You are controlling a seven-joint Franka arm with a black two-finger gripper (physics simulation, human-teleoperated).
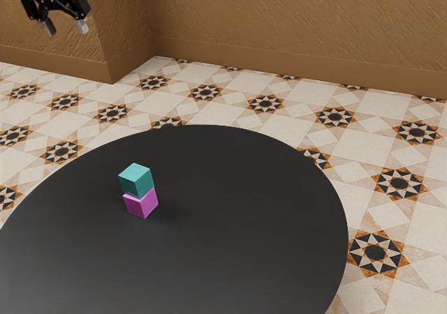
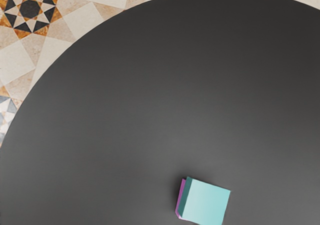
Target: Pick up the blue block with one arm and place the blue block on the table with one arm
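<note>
From where I stand, the job looks barely begun. The gripper [image 1: 67, 30] hangs high toward the exterior view's upper left, well apart from the blocks, its two fingers spread wide with nothing between them. The teal-blue block [image 1: 136, 180], which I take to be the blue one in the task, sits on top of a magenta block [image 1: 141, 204], and that lower one rests on the round black tabletop [image 1: 244, 223]. So neither half is done: the teal-blue block has no grip on it, and it stands on its neighbour rather than on the table itself. What's left, as I judge it, is the whole run: reach over, close on the upper block alone, lift it clear, set it down on bare tabletop and let go.

Some of this I can't make out. The arm above the gripper is cut off by the exterior view's top edge, and the tabletop runs out of that picture too. The wrist view clips a corner of the teal-blue block, and the magenta one is mostly hidden beneath it, just a sliver peeping out along one side. Whether the two are squarely stacked or a little offset, I couldn't say; nor can I see their far sides.
</note>
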